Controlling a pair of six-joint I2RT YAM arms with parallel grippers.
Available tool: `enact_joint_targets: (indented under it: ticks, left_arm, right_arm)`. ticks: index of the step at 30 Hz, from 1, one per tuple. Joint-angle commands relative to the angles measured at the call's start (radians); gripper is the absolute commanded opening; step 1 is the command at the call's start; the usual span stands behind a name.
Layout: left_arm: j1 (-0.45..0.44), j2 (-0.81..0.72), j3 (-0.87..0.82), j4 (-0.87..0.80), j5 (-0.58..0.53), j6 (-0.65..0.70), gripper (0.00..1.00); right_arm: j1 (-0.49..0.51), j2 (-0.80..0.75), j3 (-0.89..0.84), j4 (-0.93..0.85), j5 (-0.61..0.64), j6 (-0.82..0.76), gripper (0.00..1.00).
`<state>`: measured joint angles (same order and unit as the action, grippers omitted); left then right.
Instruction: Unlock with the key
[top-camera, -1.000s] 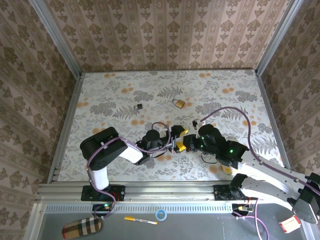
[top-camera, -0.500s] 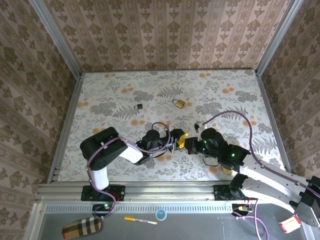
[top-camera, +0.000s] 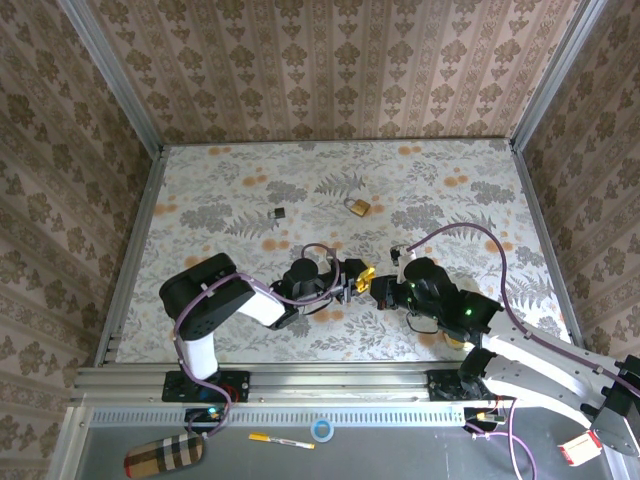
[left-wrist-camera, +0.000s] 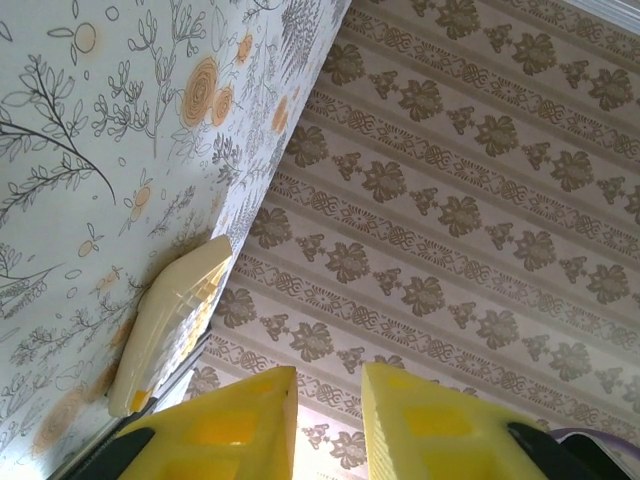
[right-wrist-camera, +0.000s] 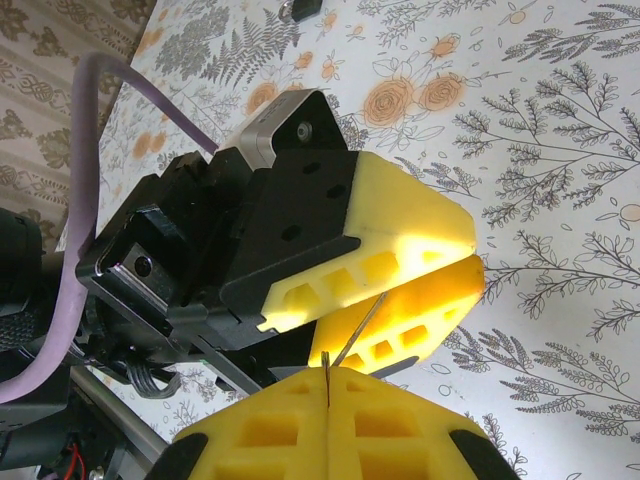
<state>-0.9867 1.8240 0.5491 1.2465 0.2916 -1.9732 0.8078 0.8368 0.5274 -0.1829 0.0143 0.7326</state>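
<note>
The key (top-camera: 279, 213) is held between the tips of the right gripper, the left gripper (left-wrist-camera: 330, 382) narrowly parted and empty, the right gripper (right-wrist-camera: 327, 385) pressed closed.

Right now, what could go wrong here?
1. The left gripper and right gripper sit nose to nose, so a small push could knock them together.
2. The two padlocks lie apart on the table, beyond both grippers. The key looks tiny, so a grab might slip.
</note>
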Motion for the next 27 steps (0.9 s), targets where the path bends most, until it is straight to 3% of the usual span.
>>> enact_joint_targets:
  ticks: [1,10,17,19,20,22,24,27]
  left_arm:
    - [0.010,-0.026,-0.018,0.041,-0.006,0.028,0.20]
    - [0.019,-0.029,-0.035,0.038,-0.021,0.071,0.01]
    - [0.034,-0.087,-0.043,-0.047,-0.047,0.205,0.00]
    - [0.043,-0.143,-0.050,-0.113,-0.076,0.290,0.00]
    - [0.052,-0.186,-0.048,-0.161,-0.090,0.350,0.00]
    - [0.069,-0.293,-0.035,-0.312,-0.128,0.487,0.00]
    - [0.074,-0.428,0.009,-0.512,-0.193,0.699,0.00]
    - [0.059,-0.558,0.060,-0.681,-0.291,0.932,0.00]
  right_arm:
    - [0.007,-0.018,-0.013,-0.016,0.016,0.007,0.00]
    - [0.007,-0.037,-0.003,-0.050,0.030,-0.003,0.00]
    - [0.005,-0.050,-0.007,0.002,-0.006,0.030,0.02]
    - [-0.002,-0.052,0.000,0.039,-0.029,0.056,0.28]
    - [-0.006,-0.054,0.004,0.061,-0.046,0.073,0.47]
    - [-0.020,-0.060,0.008,0.116,-0.079,0.109,0.68]
    - [-0.043,-0.064,0.009,0.188,-0.124,0.155,0.77]
    - [-0.099,-0.058,-0.002,0.316,-0.204,0.225,0.81]
